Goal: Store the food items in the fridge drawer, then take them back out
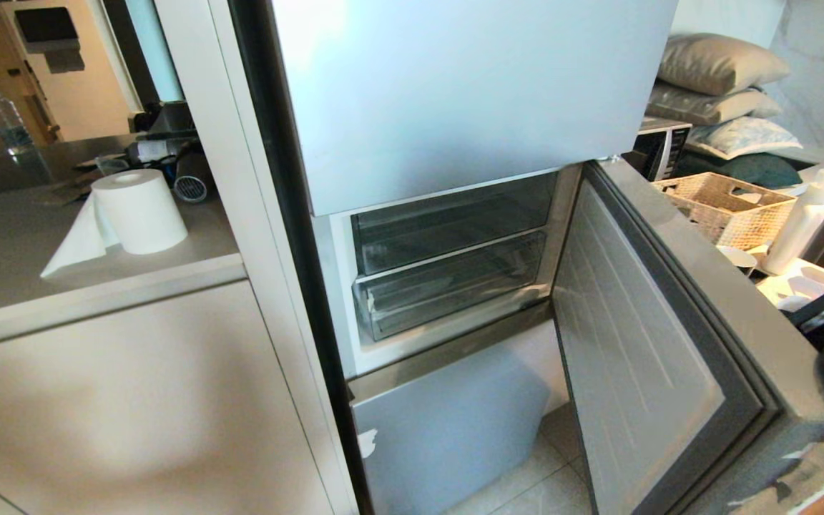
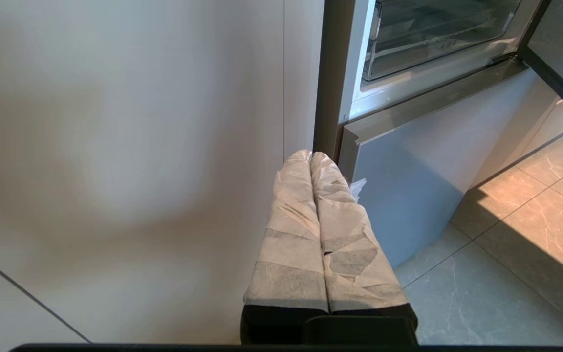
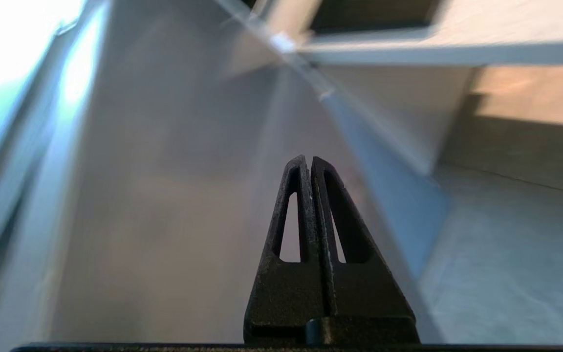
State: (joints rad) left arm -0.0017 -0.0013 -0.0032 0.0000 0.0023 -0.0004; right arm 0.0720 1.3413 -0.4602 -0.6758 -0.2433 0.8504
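Clear glossy plastic fridge drawer [image 1: 448, 293], woven wicker basket [image 1: 730, 207], matt paper roll [image 1: 139, 211], smooth stone-look floor tiles [image 2: 516, 254].

No readable text, labels, brands or numbers anywhere. The bottle [image 1: 4, 118] on the far table carries a label too small to read; the fridge fronts and the clear drawers are unmarked.

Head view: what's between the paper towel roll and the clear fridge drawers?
Only the tall white cabinet side panel and the fridge's dark edge separate the white paper towel roll from the clear plastic fridge drawers.
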